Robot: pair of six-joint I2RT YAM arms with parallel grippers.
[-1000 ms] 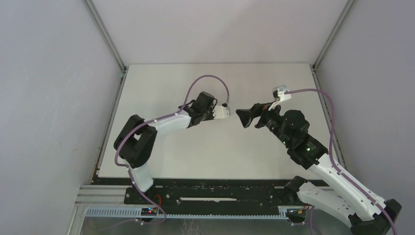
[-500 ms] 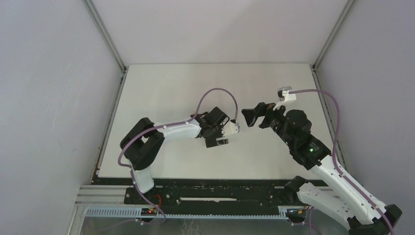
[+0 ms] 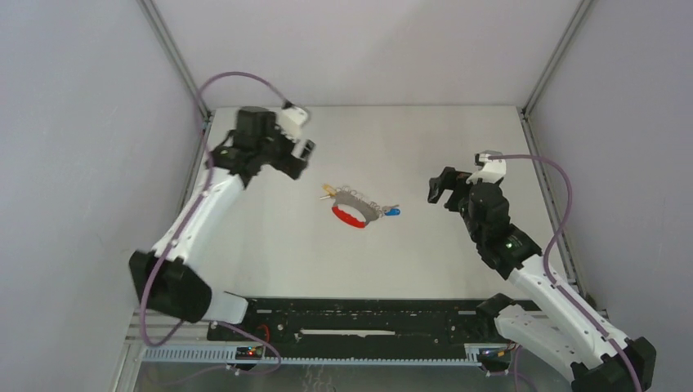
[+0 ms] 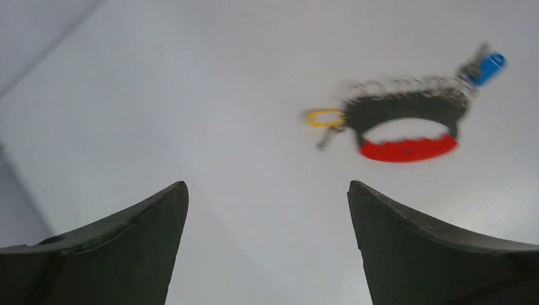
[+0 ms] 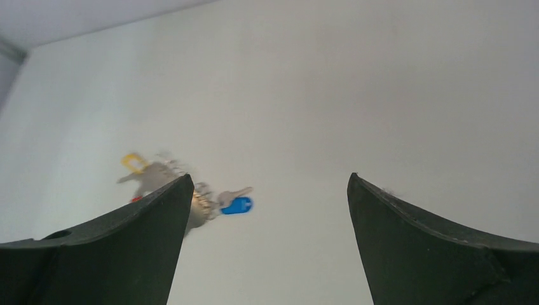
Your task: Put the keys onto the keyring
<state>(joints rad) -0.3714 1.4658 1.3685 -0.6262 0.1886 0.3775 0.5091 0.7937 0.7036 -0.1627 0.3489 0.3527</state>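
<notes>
While the left end effector [image 4: 267,184] and right end effector [image 5: 271,176] hung spread wide and empty, the keyring [image 3: 358,204] lay on the worktop [image 3: 270,245] between them, yellow key [image 3: 328,192] and blue key [image 3: 394,212] at its opposite ends.

Grey and red keyring [image 3: 359,204]; one blue key [image 3: 394,212], one yellow key [image 3: 328,189]; plain white table [image 3: 409,139]

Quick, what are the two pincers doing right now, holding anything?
Left pincer: open, holding nothing.
Right pincer: open, holding nothing.
</notes>
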